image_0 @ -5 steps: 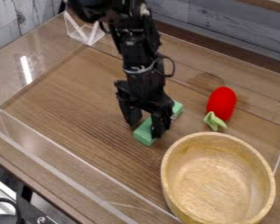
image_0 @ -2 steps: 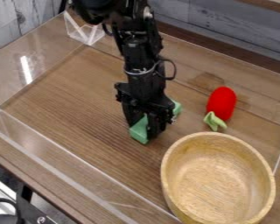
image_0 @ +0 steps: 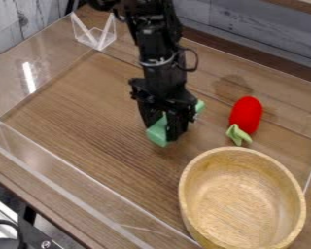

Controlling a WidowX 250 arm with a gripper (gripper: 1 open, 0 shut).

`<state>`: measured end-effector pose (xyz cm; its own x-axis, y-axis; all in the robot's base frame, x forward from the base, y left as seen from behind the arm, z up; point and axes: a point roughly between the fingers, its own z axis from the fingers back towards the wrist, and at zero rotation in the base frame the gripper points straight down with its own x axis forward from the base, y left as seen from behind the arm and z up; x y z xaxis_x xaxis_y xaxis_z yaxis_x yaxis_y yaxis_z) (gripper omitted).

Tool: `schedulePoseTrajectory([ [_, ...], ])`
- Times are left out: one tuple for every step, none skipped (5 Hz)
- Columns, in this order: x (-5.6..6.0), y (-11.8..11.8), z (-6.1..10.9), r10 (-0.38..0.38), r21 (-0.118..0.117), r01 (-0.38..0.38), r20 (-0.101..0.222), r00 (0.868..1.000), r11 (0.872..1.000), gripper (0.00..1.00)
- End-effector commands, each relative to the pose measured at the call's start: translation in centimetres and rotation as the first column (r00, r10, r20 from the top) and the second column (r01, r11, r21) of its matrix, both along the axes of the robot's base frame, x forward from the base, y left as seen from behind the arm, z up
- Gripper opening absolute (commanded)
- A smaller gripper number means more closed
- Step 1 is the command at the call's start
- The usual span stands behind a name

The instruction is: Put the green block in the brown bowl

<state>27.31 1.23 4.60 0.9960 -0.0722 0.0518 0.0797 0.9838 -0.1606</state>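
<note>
No writing shows anywhere: the black gripper [image_0: 170, 127], pointing down over the middle of the wooden table [image_0: 81, 117], clamps the green block [image_0: 159, 131] partway closed, just off the surface, near the brown bowl [image_0: 243, 202] at the table's front right corner.

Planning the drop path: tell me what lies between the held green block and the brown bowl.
Only bare wooden tabletop shows between the green block, gripped in the claw, and the brown bowl in the camera view.

Bare worktop [image_0: 81, 117] left of the hand [image_0: 169, 128], brown bowl [image_0: 243, 199] mouth unobstructed, red rounded object [image_0: 247, 115] flanking the right, clear walls [image_0: 67, 185] bounding all sides
</note>
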Motion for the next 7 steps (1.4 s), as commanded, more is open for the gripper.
schedulePoseTrajectory([
  [1.7,1.3,3.5,0.032,0.005,-0.033,0.103,0.994,0.999,0.00],
  [2.9,3.4,4.6,0.088,0.014,-0.090,0.133,0.987,0.996,0.00],
  [4.2,7.0,5.1,0.152,0.027,-0.158,0.148,0.977,0.987,0.00],
  [4.2,10.9,4.5,0.173,0.047,-0.183,0.153,0.973,0.982,0.00],
  [5.1,13.5,3.3,0.194,0.065,-0.206,0.157,0.969,0.977,0.00],
  [5.9,14.9,1.7,0.198,0.083,-0.212,0.149,0.969,0.974,0.00],
  [6.2,15.1,0.9,0.204,0.091,-0.218,0.141,0.969,0.972,0.00],
])
